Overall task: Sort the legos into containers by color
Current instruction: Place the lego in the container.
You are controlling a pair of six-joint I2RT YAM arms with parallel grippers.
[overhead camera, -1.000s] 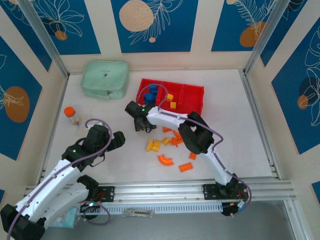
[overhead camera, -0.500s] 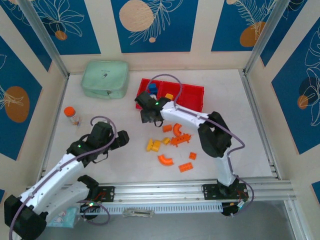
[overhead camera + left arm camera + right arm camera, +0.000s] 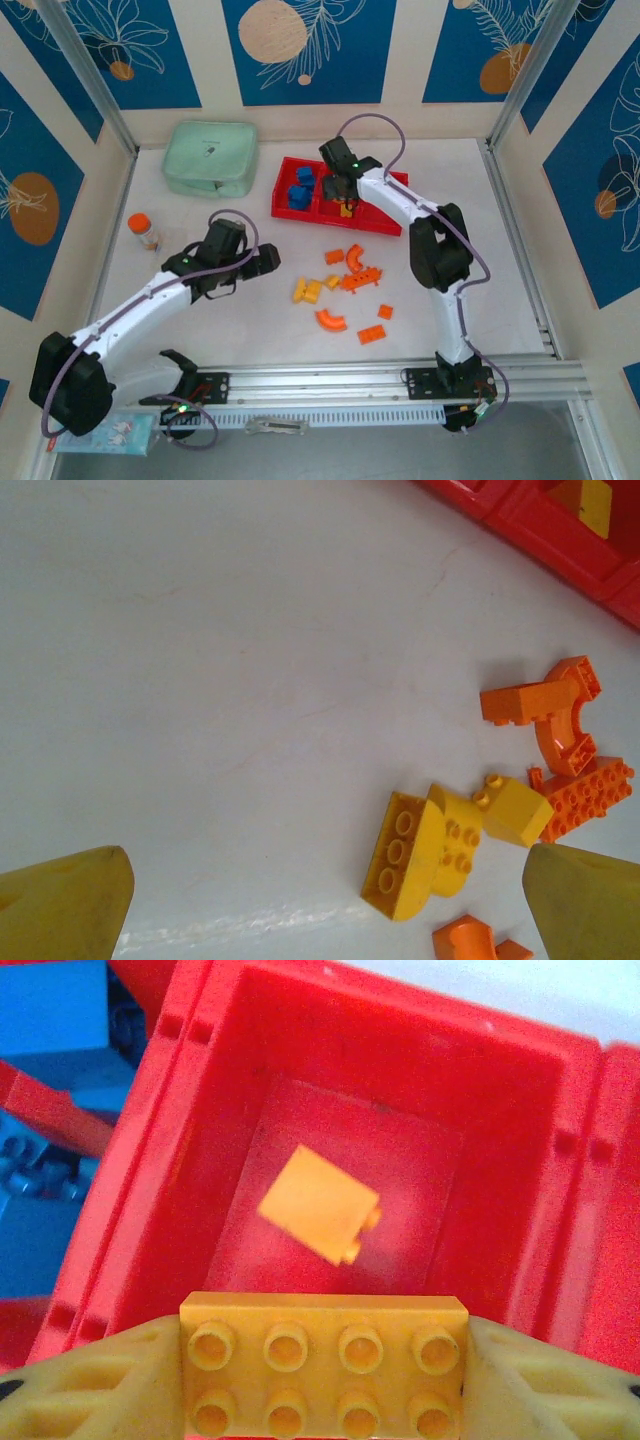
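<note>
Shallow red rectangular plastic tray (image 3: pixel 380 226) is showing one glossy red all over. Blue plastic bricks (image 3: pixel 299 188) are contrasting hard against it. Small yellow plastic brick (image 3: pixel 318 1204) on the tray floor is reading orange-yellow. Yellow eight-stud plastic brick (image 3: pixel 323 1340) is looking deeper than the pale yellow fingers (image 3: pixel 90 1380) of the right claw (image 3: pixel 322 1385). Left claw (image 3: pixel 322 910) fingers (image 3: pixel 60 905) are showing olive-yellow. Loose orange plastic bricks and arches (image 3: pixel 358 280) and loose yellow plastic bricks (image 3: pixel 430 850) are standing out on the white tabletop (image 3: pixel 260 330). Soft zip case (image 3: pixel 210 158) is showing mint green. Small bottle (image 3: pixel 144 228) is wearing an orange cap. Blue wall panels (image 3: pixel 350 60) are carrying white leaf outlines and peach discs, with cream strips between.
</note>
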